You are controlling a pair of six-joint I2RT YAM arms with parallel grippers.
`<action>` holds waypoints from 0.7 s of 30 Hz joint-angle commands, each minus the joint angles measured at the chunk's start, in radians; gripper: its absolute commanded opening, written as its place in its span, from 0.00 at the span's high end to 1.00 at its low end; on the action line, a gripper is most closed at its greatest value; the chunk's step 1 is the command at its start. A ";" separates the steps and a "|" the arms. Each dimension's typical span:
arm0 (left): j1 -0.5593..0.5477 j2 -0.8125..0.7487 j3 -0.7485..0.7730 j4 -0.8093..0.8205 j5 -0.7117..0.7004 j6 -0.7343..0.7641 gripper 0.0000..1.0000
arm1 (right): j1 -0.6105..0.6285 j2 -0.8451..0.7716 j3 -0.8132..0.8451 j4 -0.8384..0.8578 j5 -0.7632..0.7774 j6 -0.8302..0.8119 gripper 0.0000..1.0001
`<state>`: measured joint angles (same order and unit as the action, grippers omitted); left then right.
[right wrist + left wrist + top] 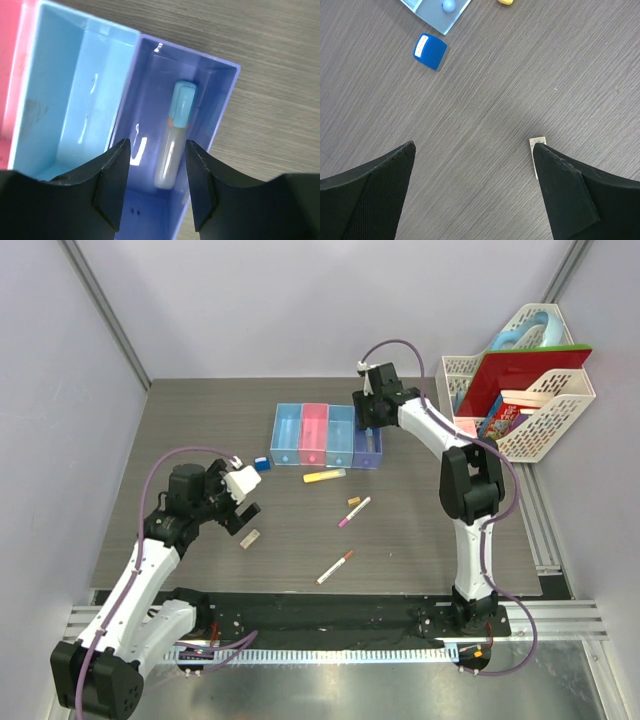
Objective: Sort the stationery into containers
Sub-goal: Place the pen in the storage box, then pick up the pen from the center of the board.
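The four joined bins (325,412) stand at the table's back middle: light blue, pink, light blue, purple. My right gripper (369,426) hovers open over the purple bin (226,95). The blue-capped marker (176,140) lies inside it, loose between my right gripper's (157,145) spread fingers. My left gripper (246,512) is open and empty above the table. The beige eraser (250,538) lies just beside its right finger (570,195) and is partly hidden in the left wrist view (537,144). The blue cube (261,464) (430,51), yellow highlighter (324,477), tan eraser (353,502) and two white pens (354,512) (335,567) lie on the table.
White lattice baskets (560,405) with a red folder (520,370) and books stand at the back right, on the table's corner. Grey walls close in the left and back sides. The inner light-blue bin (65,100) and pink bin (12,75) show beside the purple one.
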<state>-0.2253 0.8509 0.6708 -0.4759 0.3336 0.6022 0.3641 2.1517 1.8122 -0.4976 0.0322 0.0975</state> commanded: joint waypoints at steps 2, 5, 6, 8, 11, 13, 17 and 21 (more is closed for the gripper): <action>-0.003 -0.018 -0.016 0.054 -0.051 -0.022 0.00 | 0.058 -0.220 0.030 -0.096 -0.113 -0.339 0.47; -0.003 -0.019 -0.025 0.071 -0.079 -0.035 0.00 | 0.116 -0.266 0.004 -0.174 -0.121 -0.519 0.46; -0.002 -0.021 -0.027 0.077 -0.084 -0.041 0.00 | 0.131 -0.277 -0.022 -0.183 -0.115 -0.551 0.44; -0.002 -0.021 -0.030 0.088 -0.099 -0.058 0.00 | 0.174 -0.297 -0.072 -0.200 -0.110 -0.616 0.43; -0.003 -0.026 -0.031 0.089 -0.110 -0.070 0.00 | 0.231 -0.322 -0.140 -0.206 -0.095 -0.718 0.41; -0.003 -0.032 -0.037 0.086 -0.117 -0.068 0.00 | 0.259 -0.335 -0.174 -0.206 -0.089 -0.780 0.40; -0.002 -0.039 -0.040 0.076 -0.137 -0.065 0.00 | 0.315 -0.340 -0.224 -0.208 -0.112 -0.832 0.40; -0.003 -0.049 -0.046 0.068 -0.162 -0.064 0.00 | 0.364 -0.319 -0.228 -0.206 -0.114 -0.863 0.39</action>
<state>-0.2253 0.8234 0.6312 -0.4309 0.2062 0.5518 0.6933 1.8362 1.5734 -0.7143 -0.0673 -0.6834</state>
